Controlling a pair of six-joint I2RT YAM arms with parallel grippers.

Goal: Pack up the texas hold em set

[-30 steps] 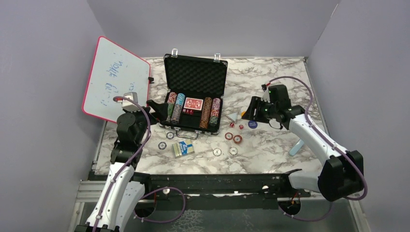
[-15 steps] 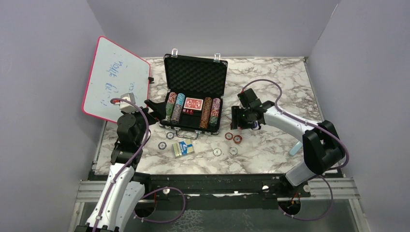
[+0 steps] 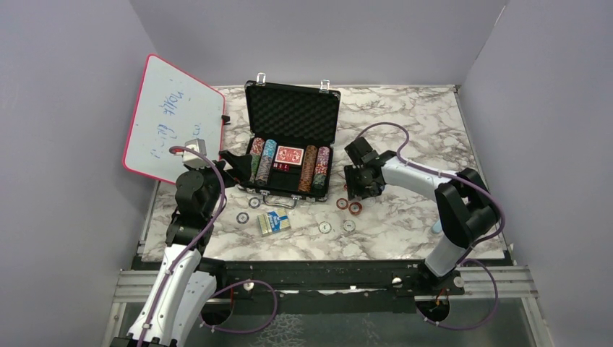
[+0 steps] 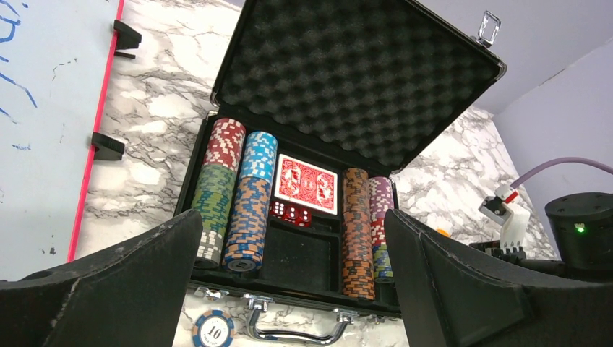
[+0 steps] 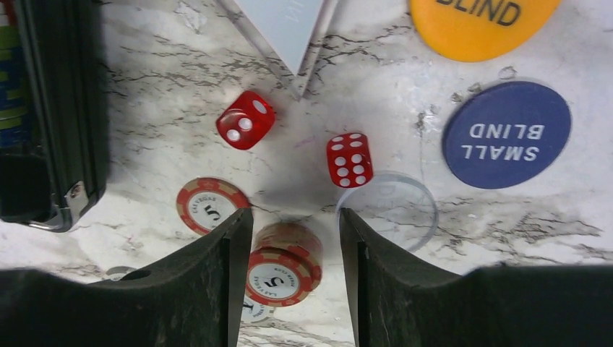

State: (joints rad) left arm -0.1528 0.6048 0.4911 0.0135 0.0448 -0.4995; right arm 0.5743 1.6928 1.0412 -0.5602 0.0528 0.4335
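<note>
The black briefcase [image 3: 293, 137] lies open, foam lid [image 4: 361, 79] up. Inside are rows of striped chips [image 4: 249, 199], a red deck [image 4: 306, 184] and red dice [image 4: 290, 212]. My left gripper [image 3: 231, 168] hovers open and empty at its front left; it also shows in the left wrist view [image 4: 293, 217]. My right gripper [image 5: 295, 217] is open and low just behind a short stack of red chips [image 5: 283, 267]. Beside it lie a single red chip [image 5: 209, 205], two red dice [image 5: 245, 120], a blue button [image 5: 506, 134] and an orange button [image 5: 483, 22].
The pink-framed whiteboard [image 3: 173, 119] leans at the back left. A blue deck [image 3: 275, 221] and loose chips [image 3: 325, 227] lie in front of the case. A clear disc [image 5: 390, 210] and a white card [image 5: 285, 25] lie by the dice. A pale blue object [image 3: 442, 220] sits far right.
My right gripper has swung left from over the blue button and come down just behind the red chip stack. The left arm has not moved.
</note>
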